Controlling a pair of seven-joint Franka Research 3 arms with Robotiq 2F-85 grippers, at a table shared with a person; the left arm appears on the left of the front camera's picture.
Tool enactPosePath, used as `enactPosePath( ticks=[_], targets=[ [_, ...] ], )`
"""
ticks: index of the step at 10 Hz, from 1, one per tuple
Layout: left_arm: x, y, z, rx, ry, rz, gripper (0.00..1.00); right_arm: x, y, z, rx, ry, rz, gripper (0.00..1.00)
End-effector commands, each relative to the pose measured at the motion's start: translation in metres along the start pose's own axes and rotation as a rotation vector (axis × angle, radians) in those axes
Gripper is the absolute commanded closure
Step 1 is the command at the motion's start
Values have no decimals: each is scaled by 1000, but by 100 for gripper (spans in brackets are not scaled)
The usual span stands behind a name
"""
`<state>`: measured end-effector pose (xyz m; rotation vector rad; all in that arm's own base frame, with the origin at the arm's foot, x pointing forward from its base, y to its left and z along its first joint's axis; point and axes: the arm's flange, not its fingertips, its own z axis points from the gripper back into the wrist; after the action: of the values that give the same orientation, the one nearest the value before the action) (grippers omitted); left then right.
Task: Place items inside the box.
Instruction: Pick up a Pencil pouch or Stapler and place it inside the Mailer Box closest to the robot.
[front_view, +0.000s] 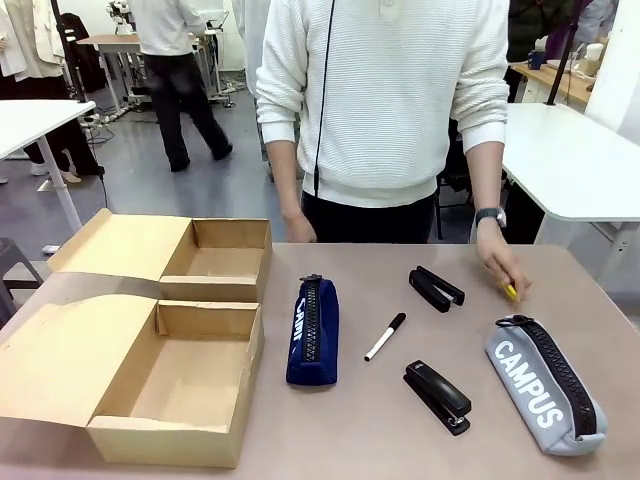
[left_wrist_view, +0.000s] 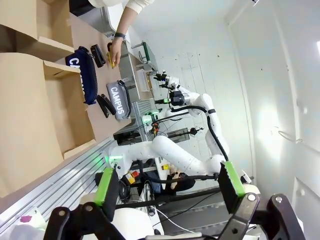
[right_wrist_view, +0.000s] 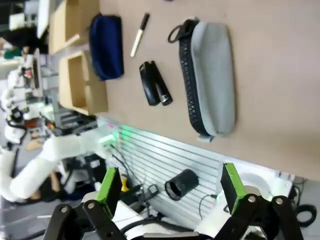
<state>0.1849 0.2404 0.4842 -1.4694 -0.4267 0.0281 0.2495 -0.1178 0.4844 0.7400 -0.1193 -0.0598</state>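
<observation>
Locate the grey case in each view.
Front view: grey case in the lower right corner.
Left wrist view: grey case upper left of centre, lettering showing.
Right wrist view: grey case at top, right of centre.
Shared landmark: navy case, with a stapler between the two cases.

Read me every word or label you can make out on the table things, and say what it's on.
"CAMPUS": white letters on the grey pencil case.
"CAMP...": white letters on the navy pencil case; the rest is turned out of sight.
Pen, near stapler, far stapler, box: no print I can read.
</observation>
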Motion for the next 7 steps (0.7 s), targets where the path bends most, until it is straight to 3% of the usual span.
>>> enactPosePath(
  ticks=[1, 4, 7],
  targets=[
    [1, -3, 1, -14, -2, -22, 0, 8, -24, 12, 80, 67, -23, 0],
    [1, -3, 1, -14, -2, -22, 0, -27, -97, 66, 284, 84, -83, 0],
    [1, -3, 1, -14, -2, -22, 0, -36, -117, 63, 323, 34, -107, 0]
  ],
)
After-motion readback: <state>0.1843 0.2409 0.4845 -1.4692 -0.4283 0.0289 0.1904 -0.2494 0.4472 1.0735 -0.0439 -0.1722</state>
